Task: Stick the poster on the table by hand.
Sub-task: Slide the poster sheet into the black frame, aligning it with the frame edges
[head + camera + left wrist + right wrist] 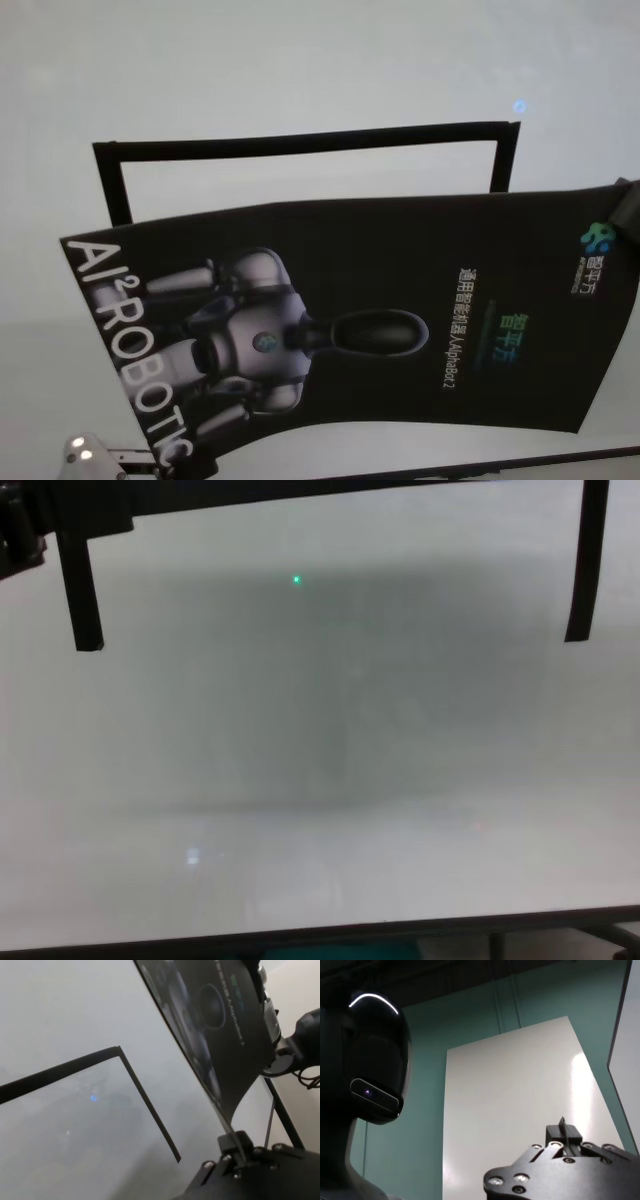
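The poster (400, 320), black and glossy with a grey-white robot figure and white letters, hangs spread in the air above the table (300, 60). My left gripper (185, 462) is shut on its near left corner; in the left wrist view the sheet's edge (220, 1020) runs down into the fingers (239, 1152). My right gripper (625, 215) is shut on the far right corner, and in the right wrist view a thin dark edge stands between its fingers (564, 1132). The poster casts a wide shadow on the table (320, 780).
A black three-sided outline (300, 145) lies flat on the table behind and under the poster; its two legs (88, 590) show in the chest view. The table's dark front edge (320, 932) runs along the near side. My own head (370, 1060) fills part of the right wrist view.
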